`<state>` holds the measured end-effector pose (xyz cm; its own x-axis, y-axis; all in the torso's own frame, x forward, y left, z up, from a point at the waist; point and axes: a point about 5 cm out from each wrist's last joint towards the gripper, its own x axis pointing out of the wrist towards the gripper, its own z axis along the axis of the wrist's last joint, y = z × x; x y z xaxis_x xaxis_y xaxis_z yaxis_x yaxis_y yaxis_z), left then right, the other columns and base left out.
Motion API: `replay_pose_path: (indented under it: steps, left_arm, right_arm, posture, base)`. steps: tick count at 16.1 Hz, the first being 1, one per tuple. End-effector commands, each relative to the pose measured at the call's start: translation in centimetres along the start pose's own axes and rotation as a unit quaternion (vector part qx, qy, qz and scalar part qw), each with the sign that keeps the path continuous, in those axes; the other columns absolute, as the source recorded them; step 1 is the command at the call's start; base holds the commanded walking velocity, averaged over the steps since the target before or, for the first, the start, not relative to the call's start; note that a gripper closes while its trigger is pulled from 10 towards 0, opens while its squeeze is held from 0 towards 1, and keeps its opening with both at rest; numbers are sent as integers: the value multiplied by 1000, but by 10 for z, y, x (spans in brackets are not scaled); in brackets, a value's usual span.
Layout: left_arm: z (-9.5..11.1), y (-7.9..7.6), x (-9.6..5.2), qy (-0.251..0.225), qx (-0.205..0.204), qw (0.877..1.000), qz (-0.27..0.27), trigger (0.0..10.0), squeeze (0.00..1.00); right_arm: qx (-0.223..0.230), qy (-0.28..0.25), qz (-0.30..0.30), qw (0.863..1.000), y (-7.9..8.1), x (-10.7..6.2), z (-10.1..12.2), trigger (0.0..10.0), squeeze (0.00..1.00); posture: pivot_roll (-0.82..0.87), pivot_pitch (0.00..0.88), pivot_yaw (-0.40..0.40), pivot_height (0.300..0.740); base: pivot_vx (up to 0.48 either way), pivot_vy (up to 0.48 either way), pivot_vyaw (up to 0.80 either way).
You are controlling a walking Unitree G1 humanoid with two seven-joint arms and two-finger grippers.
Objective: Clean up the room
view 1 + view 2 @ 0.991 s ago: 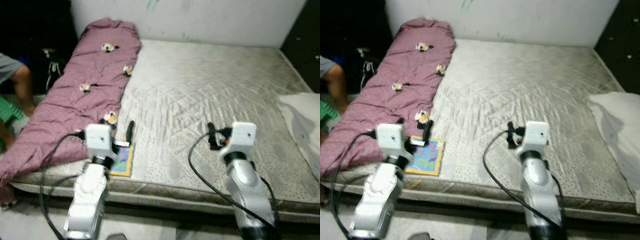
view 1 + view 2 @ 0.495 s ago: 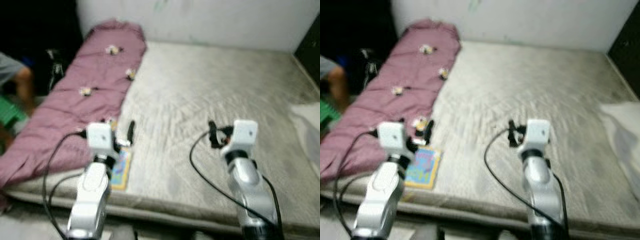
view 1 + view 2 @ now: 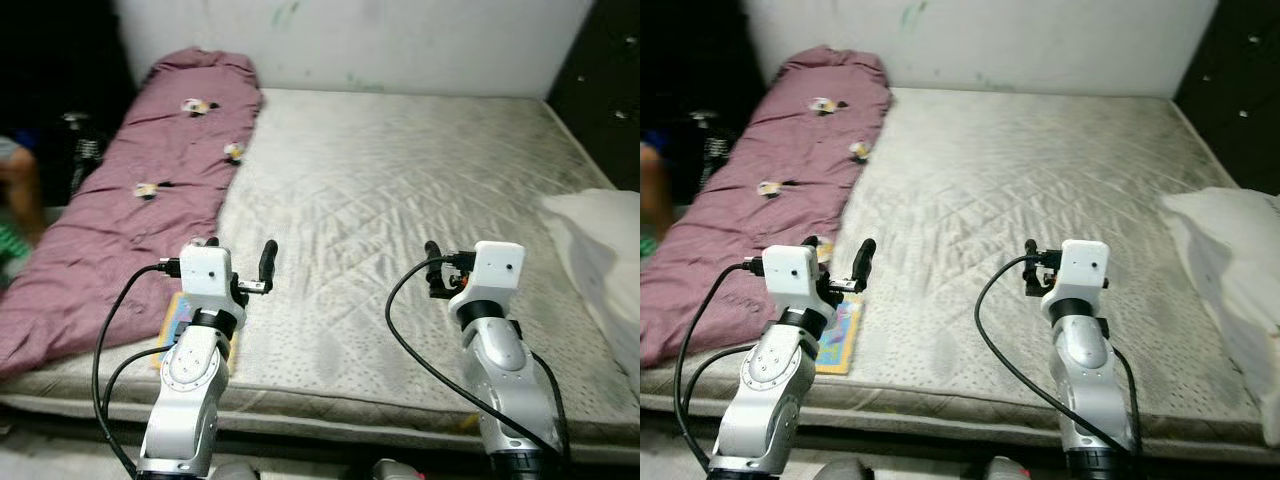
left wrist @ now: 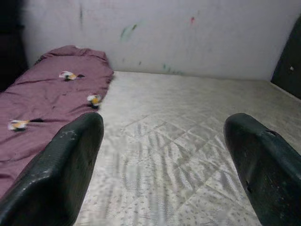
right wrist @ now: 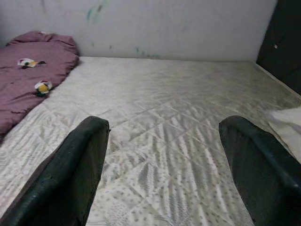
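A bare grey mattress [image 3: 400, 180] lies before me. A purple quilt [image 3: 150, 170] with small white and yellow patches covers its left strip. A colourful book [image 3: 840, 335] rests flat near the front left edge, partly hidden by my left arm. A white pillow [image 3: 600, 250] sits at the right edge. My left gripper [image 3: 240, 262] is open above the mattress, just past the book, holding nothing. Over the front middle of the mattress, my right gripper [image 3: 440, 270] is also open and holds nothing. Both wrist views look along the mattress between wide-apart fingers [image 4: 61, 165] [image 5: 75, 165].
A white wall [image 3: 380, 40] runs behind the bed. Dark furniture [image 3: 610, 90] stands at the far right. A person's leg [image 3: 20, 190] and a dark object [image 3: 78, 150] are on the left, beside the quilt. The floor shows at the bed's front edge.
The whole picture has shifted and cleared of blur, so the camera moved. Both arms hold much the same pose over the front of the mattress, fingers still open.
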<state>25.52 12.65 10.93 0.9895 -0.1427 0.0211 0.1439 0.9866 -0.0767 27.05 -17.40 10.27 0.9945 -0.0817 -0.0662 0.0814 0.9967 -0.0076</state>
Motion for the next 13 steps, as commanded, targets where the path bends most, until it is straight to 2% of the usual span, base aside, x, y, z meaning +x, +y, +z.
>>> replay_pose_path:
  steps: [1,4,13]
  left_arm:
    - [0,7,1,3,2,1000,12,10000,0]
    - [0,7,1,5,-3,1000,11,10000,0]
    - [0,7,0,4,-11,1000,10,10000,0]
  right_arm:
    - [6,-1,2,1000,4,3,2,10000,0]
    - [5,-1,0,1000,3,3,2,10000,0]
    - [1,5,3,1000,4,1,0,10000,0]
  posture:
    - [24,29,-3,740]
    - [22,27,-2,740]
    - [23,27,-5,740]
  base:
    - [0,480,-438]
    - [0,480,-554]
    - [0,480,0]
